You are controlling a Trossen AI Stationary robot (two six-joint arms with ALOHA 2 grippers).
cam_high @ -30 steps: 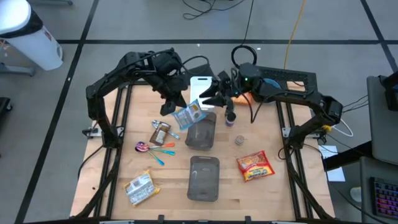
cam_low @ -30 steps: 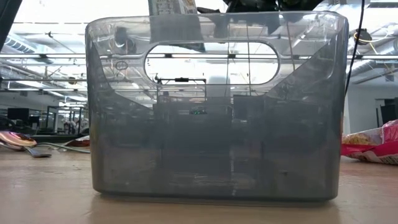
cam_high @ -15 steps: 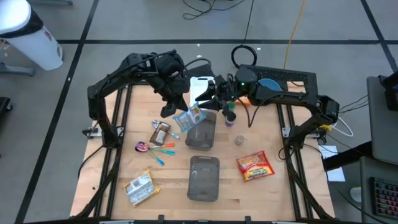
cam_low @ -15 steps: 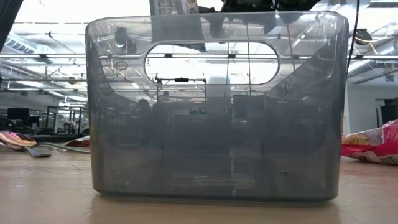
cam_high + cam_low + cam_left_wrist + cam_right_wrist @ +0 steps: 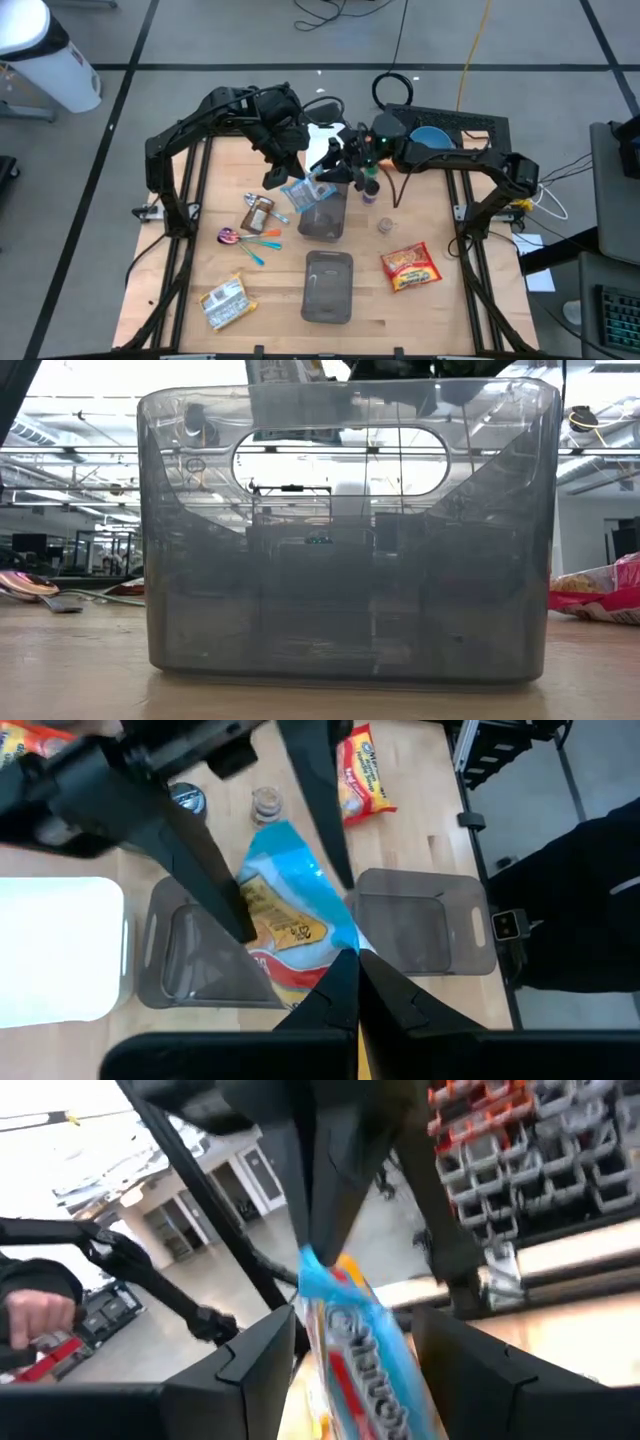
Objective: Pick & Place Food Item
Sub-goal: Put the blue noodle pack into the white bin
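Note:
A blue snack packet (image 5: pixel 305 190) with yellow and red print hangs above the far left corner of a grey plastic bin (image 5: pixel 324 215). My left gripper (image 5: pixel 287 172) is shut on the packet's upper end. My right gripper (image 5: pixel 333 168) is open beside it on the right. In the left wrist view its two dark fingers (image 5: pixel 215 885) stand on either side of the packet (image 5: pixel 285 910). I cannot tell whether they touch it. In the low view the packet (image 5: pixel 285 370) shows above the near bin (image 5: pixel 345 530). My left gripper pinches the packet's upper end (image 5: pixel 330 958) between its two shut fingers. The fingers come from above, slanting down. In the right wrist view they meet the packet's blue top corner (image 5: pixel 312 1266). The packet hangs below them, clear of the table.
A second grey bin (image 5: pixel 328 286) lies nearer the front. A white lid (image 5: pixel 320 133) lies at the far edge. A red snack packet (image 5: pixel 410 267), a small jar (image 5: pixel 385 226) and a bottle (image 5: pixel 370 190) lie right. Spoons (image 5: pixel 248 238), a brown packet (image 5: pixel 258 212) and a pale packet (image 5: pixel 225 303) lie left.
My right gripper has moved toward the table's left, closing on the hanging packet, and its fingers now flank it. My left gripper has shifted a little toward the near edge with the packet, which stays hanging over the far bin.

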